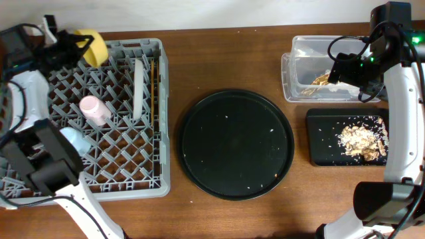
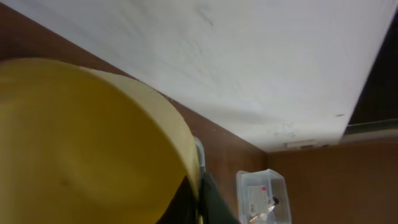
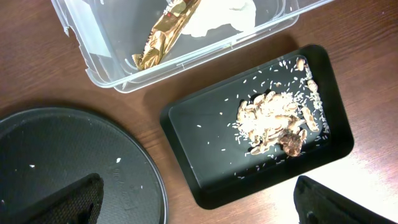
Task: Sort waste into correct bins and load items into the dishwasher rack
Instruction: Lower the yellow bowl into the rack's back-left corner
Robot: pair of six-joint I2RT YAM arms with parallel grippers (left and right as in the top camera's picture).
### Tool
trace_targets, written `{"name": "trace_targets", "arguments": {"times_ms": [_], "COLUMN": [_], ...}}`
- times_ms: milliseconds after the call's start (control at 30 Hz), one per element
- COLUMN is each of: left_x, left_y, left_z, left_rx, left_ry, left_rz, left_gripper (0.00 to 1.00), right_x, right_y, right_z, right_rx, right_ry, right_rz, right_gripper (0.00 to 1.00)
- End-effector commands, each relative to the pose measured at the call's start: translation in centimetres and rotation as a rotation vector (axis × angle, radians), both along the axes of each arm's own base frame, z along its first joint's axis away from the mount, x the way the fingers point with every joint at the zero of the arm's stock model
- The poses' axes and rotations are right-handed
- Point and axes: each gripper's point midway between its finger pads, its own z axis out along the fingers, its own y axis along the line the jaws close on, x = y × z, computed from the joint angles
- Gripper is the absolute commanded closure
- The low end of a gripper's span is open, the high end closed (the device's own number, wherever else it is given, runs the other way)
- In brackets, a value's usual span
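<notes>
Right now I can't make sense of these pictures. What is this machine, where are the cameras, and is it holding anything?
Two robot arms work at a table, each ending in two-fingered jaws. One picture looks down from above; the others come from cameras on each wrist. At left, a grey dishwasher rack holds a pink cup, a light-blue cup and a plate on edge. The left arm grips a yellow bowl in its jaws at the rack's far corner. A round black tray lies in the middle. At right, a clear tub holds a gold wrapper and white napkin; the black tray beside it holds food scraps. The right arm, jaws open, holds nothing.
</notes>
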Motion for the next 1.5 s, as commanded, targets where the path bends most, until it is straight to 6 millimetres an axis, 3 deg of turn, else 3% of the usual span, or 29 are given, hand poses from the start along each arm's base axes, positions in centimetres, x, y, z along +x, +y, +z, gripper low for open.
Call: {"name": "trace_targets", "arguments": {"times_ms": [0,33,133,467,733,800,867,1267,1467], "left_x": [-0.6,-0.7,-1.0,-1.7,-3.7,-4.2,-4.5,-7.2,-9.7], "left_y": [1.7,1.9,2.2,3.4,6.0,6.4,6.9,12.1,15.9], "left_z": [-2.0,-2.1,-1.8,-1.7,-2.8,-3.1,-3.2,-3.7,-6.2], "left_rx": [-0.037,-0.04,-0.02,-0.034,-0.096,-0.114,-0.121,-0.156,-0.051], "left_ry": [0.036,0.038,0.0,-0.003,0.092,0.119,0.129,0.167,0.307], "left_rz": [0.008,0.011,-0.015,-0.012,0.045,0.058,0.068,0.178,0.33], "left_gripper": [0.87,0.87,1.0,1.0,1.0,0.77,0.73,0.68,0.61], "right_x": [0.0,0.0,0.0,0.0,0.0,0.0,0.0,0.0,0.0], "right_y": [-0.1,-0.1,-0.1,-0.1,-0.1,-0.1,-0.1,-0.1,-0.1], "right_z": [0.7,0.7,0.7,0.7,0.7,0.7,0.7,0.7,0.7], "right_rx": [-0.003,-0.003,-0.003,-0.003,-0.003,-0.003,-0.003,-0.003,-0.003], "right_ry": [-0.021,-0.021,-0.021,-0.021,-0.021,-0.021,-0.021,-0.021,-0.021], "right_rz": [0.003,0.004,0.003,0.003,0.004,0.004,0.004,0.003,0.004], "right_gripper": [0.01,0.01,0.01,0.01,0.01,0.01,0.01,0.01,0.01]}}
